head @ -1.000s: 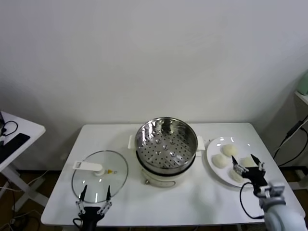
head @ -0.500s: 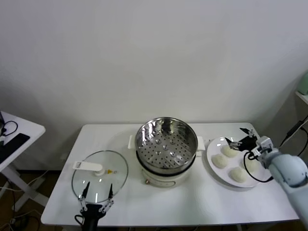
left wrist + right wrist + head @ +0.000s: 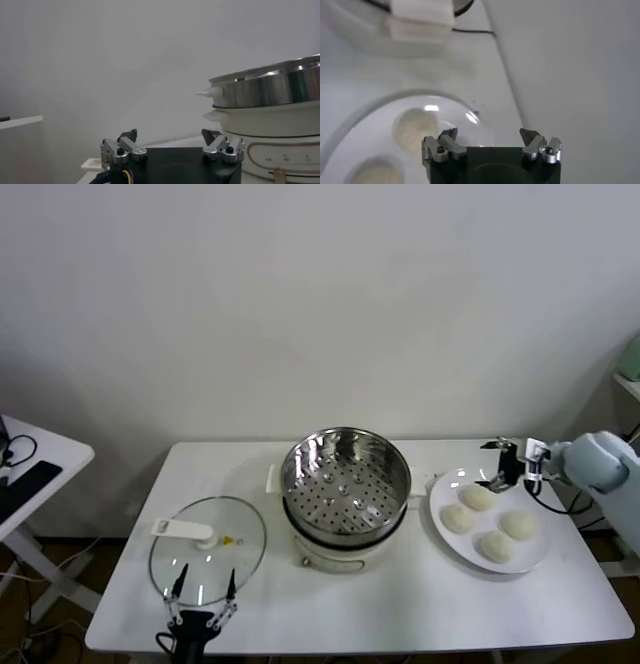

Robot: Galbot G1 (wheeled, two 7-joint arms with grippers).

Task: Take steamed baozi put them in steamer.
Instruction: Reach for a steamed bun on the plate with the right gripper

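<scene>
Baozi [image 3: 480, 497], all four, sit on the white plate [image 3: 443, 484] right of the empty steamer [image 3: 345, 474]. Right gripper [image 3: 501, 464] hovers at the plate's far edge, jaws spread, probably lining up a grab. Left gripper [image 3: 200, 592] idles near the glass lid [image 3: 207, 546], also spread.

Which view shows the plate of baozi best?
The head view: all four baozi sit in plain sight on the white plate. The right wrist view shows only part of the plate's rim and two baozi. The left wrist view shows neither.

The right tool [image 3: 503, 463] has moved level, seemingly to the plate's [image 3: 443, 536] far edge.
</scene>
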